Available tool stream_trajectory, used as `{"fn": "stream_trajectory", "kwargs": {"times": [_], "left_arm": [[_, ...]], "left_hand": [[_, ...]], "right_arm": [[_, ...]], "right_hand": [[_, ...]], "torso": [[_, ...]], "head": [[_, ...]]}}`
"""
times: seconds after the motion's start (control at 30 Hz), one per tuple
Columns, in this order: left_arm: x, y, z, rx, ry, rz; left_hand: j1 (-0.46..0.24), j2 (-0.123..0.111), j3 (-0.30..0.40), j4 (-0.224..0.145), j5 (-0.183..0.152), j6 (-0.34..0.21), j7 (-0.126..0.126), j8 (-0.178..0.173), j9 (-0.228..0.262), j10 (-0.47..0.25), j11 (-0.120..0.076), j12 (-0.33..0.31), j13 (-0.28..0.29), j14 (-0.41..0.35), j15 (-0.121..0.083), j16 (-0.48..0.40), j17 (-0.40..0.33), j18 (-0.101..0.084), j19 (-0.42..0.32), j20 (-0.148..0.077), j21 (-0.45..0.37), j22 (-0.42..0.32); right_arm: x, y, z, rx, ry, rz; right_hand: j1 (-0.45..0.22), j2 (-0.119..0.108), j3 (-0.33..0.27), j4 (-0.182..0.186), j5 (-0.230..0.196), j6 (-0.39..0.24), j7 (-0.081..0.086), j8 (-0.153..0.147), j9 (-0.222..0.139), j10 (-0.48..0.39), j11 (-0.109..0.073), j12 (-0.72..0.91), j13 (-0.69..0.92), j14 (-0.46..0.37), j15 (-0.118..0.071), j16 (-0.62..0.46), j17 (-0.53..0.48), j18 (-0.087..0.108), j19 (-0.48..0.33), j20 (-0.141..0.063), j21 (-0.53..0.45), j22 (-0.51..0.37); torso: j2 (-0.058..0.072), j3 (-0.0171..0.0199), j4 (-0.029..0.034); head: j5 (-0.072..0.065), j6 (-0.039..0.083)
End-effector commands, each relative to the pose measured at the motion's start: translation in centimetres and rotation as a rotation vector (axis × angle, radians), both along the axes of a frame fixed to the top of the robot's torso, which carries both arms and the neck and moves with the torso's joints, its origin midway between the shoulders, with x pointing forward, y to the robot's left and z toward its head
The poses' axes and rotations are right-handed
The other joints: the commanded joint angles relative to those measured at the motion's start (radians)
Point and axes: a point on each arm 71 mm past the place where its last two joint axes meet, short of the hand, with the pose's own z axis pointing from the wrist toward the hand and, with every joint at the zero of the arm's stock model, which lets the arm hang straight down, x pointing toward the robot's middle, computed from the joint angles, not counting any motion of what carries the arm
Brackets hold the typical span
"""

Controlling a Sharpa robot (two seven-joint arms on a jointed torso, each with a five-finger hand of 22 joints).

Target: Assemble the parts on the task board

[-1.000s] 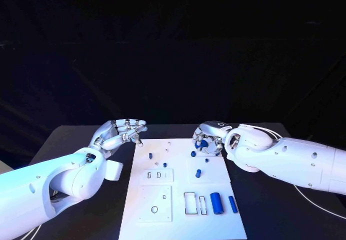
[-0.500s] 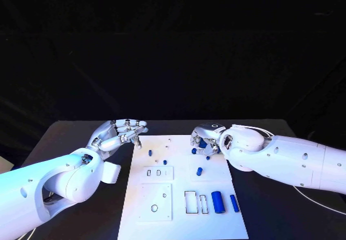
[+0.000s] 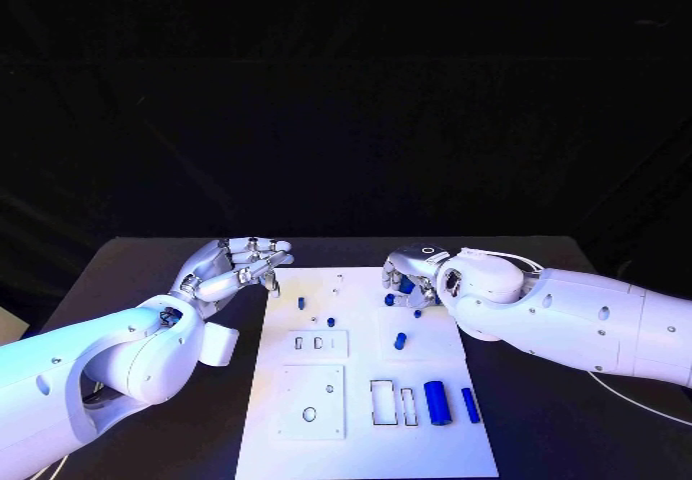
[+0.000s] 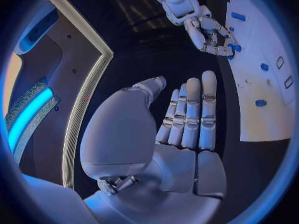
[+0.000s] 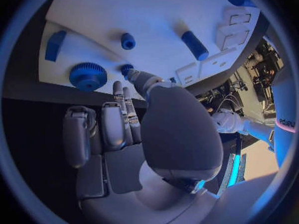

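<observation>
Gear (image 5: pixel 87 76): small, rigid, dark blue plastic, toothed rim; grip across rim. By right hand, on board (image 5: pixel 156 15). Right hand (image 5: pixel 118 129): fingers curled, empty. Left hand (image 4: pixel 187 119): part open, empty.

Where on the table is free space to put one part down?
Bare black table lies beyond the left hand, and beside the task board near its front right corner. Around the right hand and blue parts it is crowded.
</observation>
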Motion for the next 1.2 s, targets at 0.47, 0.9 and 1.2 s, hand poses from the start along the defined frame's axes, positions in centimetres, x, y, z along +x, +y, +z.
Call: {"fn": "stream_trajectory", "kwargs": {"times": [0.47, 0.9, 1.2], "left_arm": [[0.0, -0.2, 0.2, -0.004, -0.005, -0.024], [0.0, -0.1, 0.2, -0.002, -0.002, -0.024], [0.1, 0.0, 0.1, 0.001, 0.003, -0.021]], "left_hand": [[-0.011, 0.001, 0.006, 0.0, -0.001, -0.004, 0.0, 0.003, 0.002, -0.003, 0.004, 0.003, 0.001, -0.005, 0.0, 0.006, 0.002, 0.013, -0.009, 0.002, 0.012, 0.004], [-0.01, 0.002, 0.008, -0.001, -0.002, -0.004, 0.0, 0.003, 0.002, -0.004, 0.004, 0.003, 0.002, -0.005, 0.0, 0.008, 0.002, 0.013, -0.01, 0.002, 0.015, 0.006], [-0.008, 0.005, 0.011, -0.002, -0.002, -0.004, 0.001, 0.003, 0.003, -0.005, 0.004, 0.003, 0.002, -0.006, 0.0, 0.011, 0.003, 0.014, -0.012, 0.003, 0.02, 0.009]], "right_arm": [[0.2, 0.4, -1.2, -0.045, 0.024, 0.0], [-0.1, 1.0, -1.5, -0.014, 0.026, 0.022], [-0.2, 1.1, -0.8, 0.058, -0.046, -0.002]], "right_hand": [[-0.014, 0.013, 0.01, 0.016, 0.007, 0.007, 0.003, 0.013, 0.012, 0.007, -0.004, 0.002, 0.007, 0.047, 0.006, 0.015, 0.007, -0.021, 0.01, 0.001, 0.015, 0.088], [-0.011, 0.027, 0.028, 0.02, 0.01, 0.038, 0.003, 0.032, 0.03, 0.042, -0.012, 0.008, 0.02, 0.047, 0.0, 0.032, 0.018, -0.027, 0.024, -0.004, 0.035, 0.119], [0.008, 0.07, 0.064, 0.006, -0.019, 0.08, -0.009, 0.063, 0.062, 0.083, -0.027, 0.016, 0.038, 0.047, -0.012, 0.044, 0.022, -0.032, 0.034, -0.014, 0.05, 0.143]], "torso": [[0.005, -0.0004, 0.0032], [0.005, -0.0015, 0.0034], [0.006, -0.0027, 0.0044]], "head": [[0.003, -0.004], [0.004, -0.007], [0.004, 0.0]]}}
